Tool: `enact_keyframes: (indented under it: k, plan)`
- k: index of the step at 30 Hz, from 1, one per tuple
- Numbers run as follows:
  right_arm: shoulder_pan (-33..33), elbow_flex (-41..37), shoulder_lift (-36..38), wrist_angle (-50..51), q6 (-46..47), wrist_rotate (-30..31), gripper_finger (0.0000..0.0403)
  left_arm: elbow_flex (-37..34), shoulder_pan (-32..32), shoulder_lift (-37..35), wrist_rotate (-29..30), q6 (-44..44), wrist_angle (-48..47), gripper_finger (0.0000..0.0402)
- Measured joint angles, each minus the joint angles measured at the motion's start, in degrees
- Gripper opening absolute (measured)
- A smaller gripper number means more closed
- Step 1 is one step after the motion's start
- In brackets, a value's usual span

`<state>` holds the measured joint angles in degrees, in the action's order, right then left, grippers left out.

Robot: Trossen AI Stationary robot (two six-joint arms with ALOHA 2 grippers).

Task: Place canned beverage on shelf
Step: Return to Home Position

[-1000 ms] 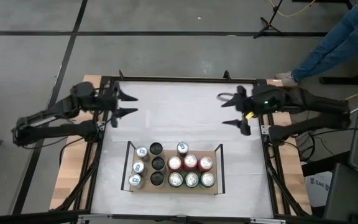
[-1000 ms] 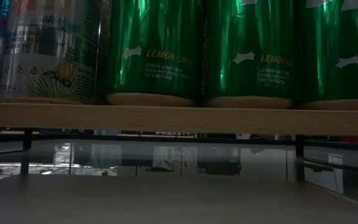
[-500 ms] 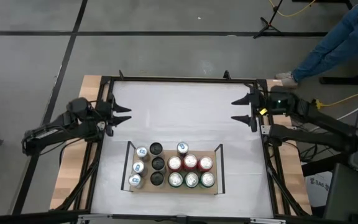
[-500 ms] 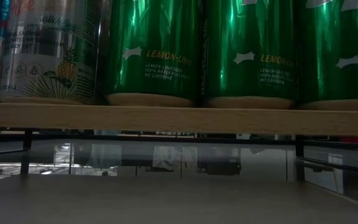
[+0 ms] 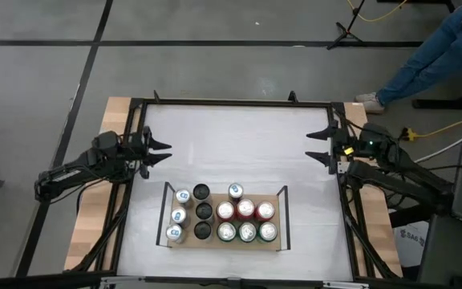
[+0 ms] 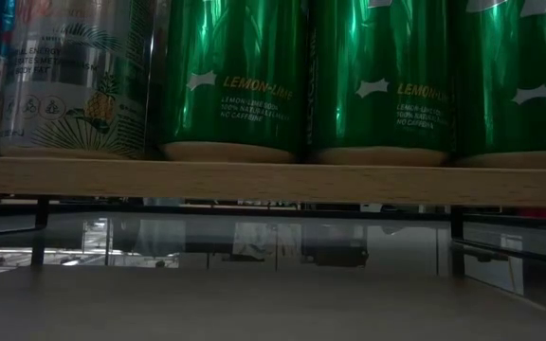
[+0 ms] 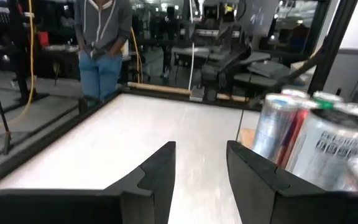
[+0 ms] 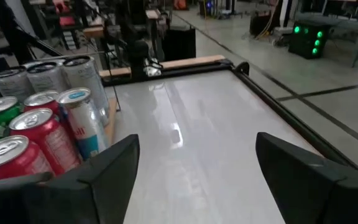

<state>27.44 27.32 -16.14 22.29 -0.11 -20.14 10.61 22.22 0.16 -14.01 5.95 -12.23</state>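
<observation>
- White, black-framed counter (image 5: 231, 136) under both arms.
- Light wooden shelf (image 6: 273, 180) at the near middle of the counter, loaded with cans.
- Left gripper (image 5: 169, 152) at the counter's left edge, fingers apart, holding nothing.
- Right gripper (image 5: 308, 145) at the right edge, fingers wide apart, holding nothing.
- Cans (image 5: 245, 210) upright in rows on the shelf: silver-blue left, black next, red and green right.

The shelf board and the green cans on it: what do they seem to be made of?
The shelf looks like pale wood with a matte finish; faint grain shows along its edge. The green cans are probably metal, glossy: bright streaks of light run down their sides.
</observation>
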Motion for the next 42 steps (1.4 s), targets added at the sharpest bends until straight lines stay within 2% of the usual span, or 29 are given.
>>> enact_keyframes:
  k: [5, 14, 20, 25, 31, 42]
  plan:
    - [0.0, -2.6, 4.4, -1.0, 0.2, 0.0, 0.0312, -3.9, 0.0, 0.0, 0.0, -0.1, 8.0, 0.0131]
    - [0.0, -8.3, 7.9, -6.6, 0.5, 0.1, 0.0312, -10.2, 0.0, 0.0, 1.7, 1.1, 15.4, 0.0131]
    - [0.0, -13.0, 7.9, -13.7, 1.7, 0.1, 0.0303, -10.2, 0.0, 0.0, 2.8, 0.1, 15.7, 0.0131]
    - [0.0, -16.3, 7.8, -17.3, 2.8, 0.1, 0.0266, -10.2, 0.0, 0.0, 2.9, -0.1, 15.7, 0.0131]
    - [0.0, -20.4, 7.9, -23.3, 4.2, 0.1, 0.0204, -10.2, 0.0, 0.0, 4.0, -0.1, 15.7, 0.0126]
    - [0.0, -26.9, 7.8, -31.6, 6.3, 3.3, 0.0099, -10.2, 0.0, 0.0, 5.0, -0.5, 15.1, 0.0076]
